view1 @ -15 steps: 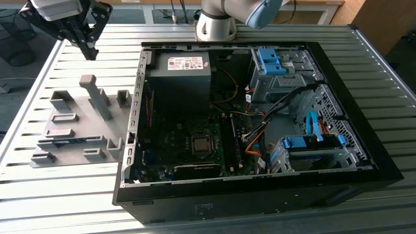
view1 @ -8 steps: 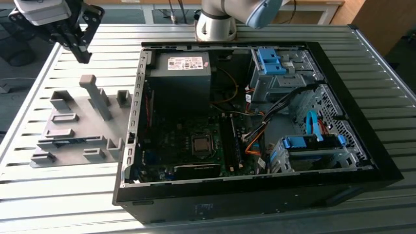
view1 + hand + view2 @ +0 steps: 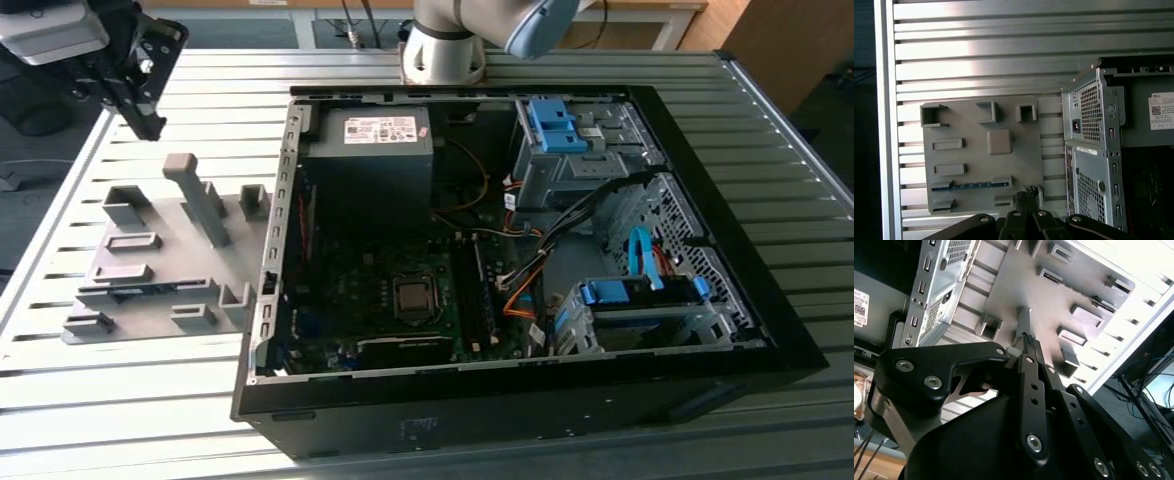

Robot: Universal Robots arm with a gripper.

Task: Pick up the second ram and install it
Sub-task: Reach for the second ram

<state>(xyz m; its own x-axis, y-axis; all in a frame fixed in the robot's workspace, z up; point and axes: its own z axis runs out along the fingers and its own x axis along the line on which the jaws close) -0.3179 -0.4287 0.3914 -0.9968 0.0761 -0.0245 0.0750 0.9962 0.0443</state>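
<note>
Claw clenched, fingertips pressed together with nothing between them. It hangs above the grey fixture plate, clear of it. Second ram, a thin blue stick, sits in a slot on that plate, apart from the claw. Open computer case stands just beside the plate on the slatted tabletop.
</note>
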